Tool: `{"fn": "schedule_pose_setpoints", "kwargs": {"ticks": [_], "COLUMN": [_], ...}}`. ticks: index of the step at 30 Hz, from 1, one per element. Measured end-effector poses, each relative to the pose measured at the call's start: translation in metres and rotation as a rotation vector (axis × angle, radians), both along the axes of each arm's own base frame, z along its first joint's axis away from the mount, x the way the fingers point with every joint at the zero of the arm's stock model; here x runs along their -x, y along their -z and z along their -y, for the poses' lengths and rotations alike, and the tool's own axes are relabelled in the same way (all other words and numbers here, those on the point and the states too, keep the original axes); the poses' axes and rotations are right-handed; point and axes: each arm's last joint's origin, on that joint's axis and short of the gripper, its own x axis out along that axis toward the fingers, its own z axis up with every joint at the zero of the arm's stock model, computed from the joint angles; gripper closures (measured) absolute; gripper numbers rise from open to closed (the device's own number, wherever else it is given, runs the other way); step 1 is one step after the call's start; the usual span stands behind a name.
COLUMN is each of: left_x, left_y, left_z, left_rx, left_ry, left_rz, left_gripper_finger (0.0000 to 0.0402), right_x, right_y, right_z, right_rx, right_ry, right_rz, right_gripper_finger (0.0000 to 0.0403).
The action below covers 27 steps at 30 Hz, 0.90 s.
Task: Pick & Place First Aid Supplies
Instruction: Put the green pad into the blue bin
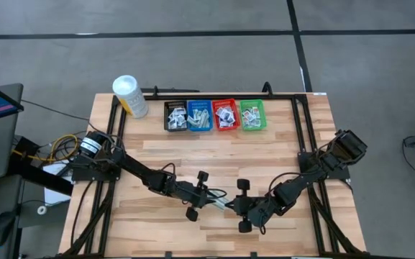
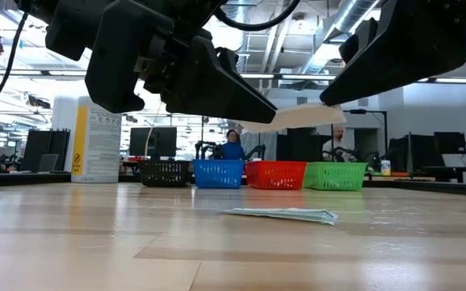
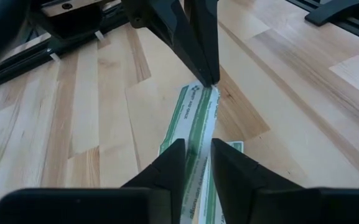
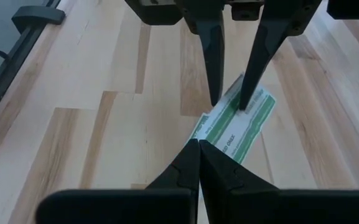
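I see a surface (image 1: pixel 265 144) of pale, smooth wood planks with a soft sheen. The strip (image 3: pixel 198 118) looks like thin printed paper. At twelve o'clock, the baskets (image 1: pixel 214 115) look like plastic mesh.

A pale wooden surface (image 1: pixel 279 144) carries a row of four small mesh baskets along its far edge: a black basket (image 1: pixel 175 115), a blue basket (image 1: pixel 199 115), a red basket (image 1: pixel 224 114) and a green basket (image 1: pixel 252 114), side by side. A tall white tub (image 1: pixel 129 96) with a yellow label stands just beside the black one. Beyond the surface, monitors (image 2: pixel 150 141) and two people (image 2: pixel 233 145) show in the room.
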Motion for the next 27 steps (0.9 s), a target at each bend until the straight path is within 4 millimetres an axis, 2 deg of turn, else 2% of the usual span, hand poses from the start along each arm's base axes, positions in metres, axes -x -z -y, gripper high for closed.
{"fn": "schedule_pose_setpoints", "kwargs": {"ticks": [13, 17, 23, 27], "left_x": [0.0, 0.0001, -0.0009, -0.0015], "left_y": [0.0, 0.0, 0.0, 0.0], "left_z": [0.0, 0.0001, -0.0021, -0.0036], "left_rx": [0.0, 0.0, 0.001, 0.001], "left_ry": [0.0, 0.001, -0.004, -0.008], "left_rz": [0.0, 0.0, -0.001, -0.001], "left_gripper_finger": [0.0328, 0.0346, 0.0393, 0.0394], "right_x": [-0.0016, -0.0016, -0.0017, -0.0016], "right_y": [-0.0022, -0.0023, -0.0023, -0.0022], "right_z": [-0.0022, -0.0022, -0.0021, -0.0021], "right_rx": [-0.022, -0.022, -0.021, -0.021], "right_ry": [-0.034, -0.034, -0.034, -0.034], "right_rz": [0.017, 0.017, 0.017, 0.017], "right_gripper_finger": [0.0403, 0.0403, 0.0403, 0.0403]}}
